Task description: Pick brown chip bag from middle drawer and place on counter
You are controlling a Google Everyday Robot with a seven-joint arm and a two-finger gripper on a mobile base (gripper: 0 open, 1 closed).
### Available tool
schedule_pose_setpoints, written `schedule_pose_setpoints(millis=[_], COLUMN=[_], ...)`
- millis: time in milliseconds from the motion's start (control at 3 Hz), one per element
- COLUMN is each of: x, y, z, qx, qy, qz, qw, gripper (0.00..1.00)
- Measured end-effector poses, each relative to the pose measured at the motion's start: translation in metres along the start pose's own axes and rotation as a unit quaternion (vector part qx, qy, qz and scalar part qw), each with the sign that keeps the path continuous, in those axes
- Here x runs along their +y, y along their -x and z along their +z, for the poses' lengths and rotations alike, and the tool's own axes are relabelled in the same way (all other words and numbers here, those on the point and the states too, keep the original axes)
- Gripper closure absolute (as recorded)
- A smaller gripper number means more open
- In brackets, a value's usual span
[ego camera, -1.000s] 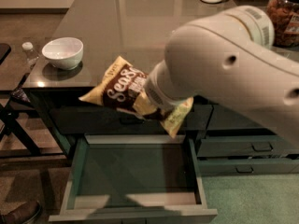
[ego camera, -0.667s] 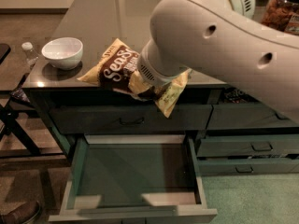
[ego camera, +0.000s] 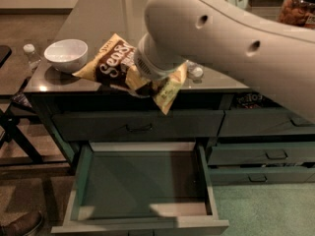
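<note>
The brown chip bag (ego camera: 109, 66), dark brown with pale yellow corners and white lettering, hangs tilted over the counter's (ego camera: 98, 14) front edge. One corner dips below the edge. My gripper (ego camera: 147, 84) is shut on the bag's right part; my wide white arm covers most of the gripper. The middle drawer (ego camera: 142, 226) is pulled fully open below, and its pale inner bottom holds nothing.
A white bowl (ego camera: 66, 54) sits on the counter's front left corner, just left of the bag. A clear bottle's cap (ego camera: 195, 72) shows right of the bag. A jar (ego camera: 298, 6) stands at the back right. A small bottle (ego camera: 30, 53) is left of the counter.
My arm has lifted the bag up and back, from in front of the top drawer to over the counter's front edge. The drawer has stayed open.
</note>
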State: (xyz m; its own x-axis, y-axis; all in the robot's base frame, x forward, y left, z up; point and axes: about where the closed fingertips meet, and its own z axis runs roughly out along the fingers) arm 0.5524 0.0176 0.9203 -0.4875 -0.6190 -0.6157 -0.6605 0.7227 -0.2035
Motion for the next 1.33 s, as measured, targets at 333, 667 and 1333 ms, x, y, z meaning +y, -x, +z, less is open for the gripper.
schedule_pose_setpoints(millis=[333, 667, 1333], x=[-0.011, -0.005, -0.024], y=[0.079, 0.088, 0.092], z=[0.029, 0.027, 0.039], qx=[-0.006, -0.011, -0.002], qy=[-0.015, -0.013, -0.024], qz=[-0.002, -0.008, 0.008], qw=[0.9999, 0.9998, 0.9997], gripper=[1.00, 1.00, 1.00])
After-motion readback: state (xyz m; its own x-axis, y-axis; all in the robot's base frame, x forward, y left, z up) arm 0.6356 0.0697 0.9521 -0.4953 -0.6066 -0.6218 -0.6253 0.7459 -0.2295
